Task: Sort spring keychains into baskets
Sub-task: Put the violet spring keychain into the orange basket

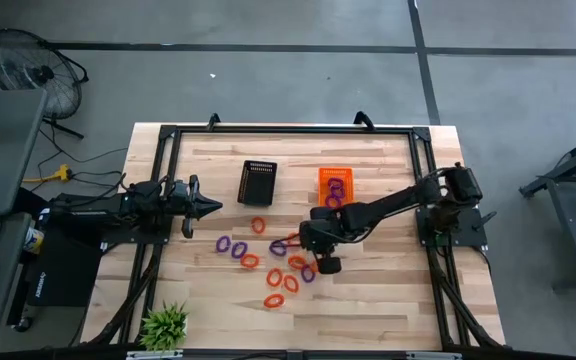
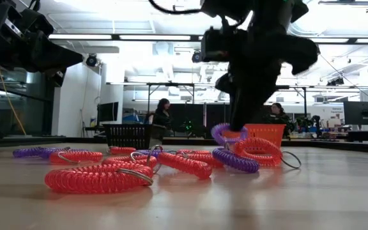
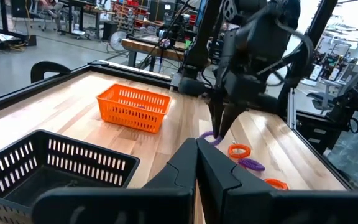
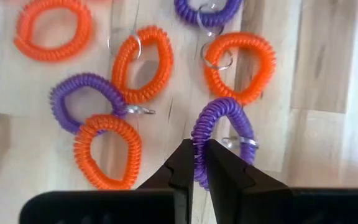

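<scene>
Two baskets sit on the table: a black basket [image 1: 257, 182] and, beside it, an orange basket [image 1: 335, 185] holding three purple keychains [image 1: 336, 187]. Near the orange basket, roughly seven orange-red and five purple loops lie loose. The right gripper [image 4: 196, 163] pinches a purple keychain [image 4: 219, 134] there. The left gripper [image 1: 211, 208] waits beside the black basket, fingers together

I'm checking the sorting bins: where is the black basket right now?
In the high view, the black basket sits left of the orange basket, just beyond the left gripper.
</scene>
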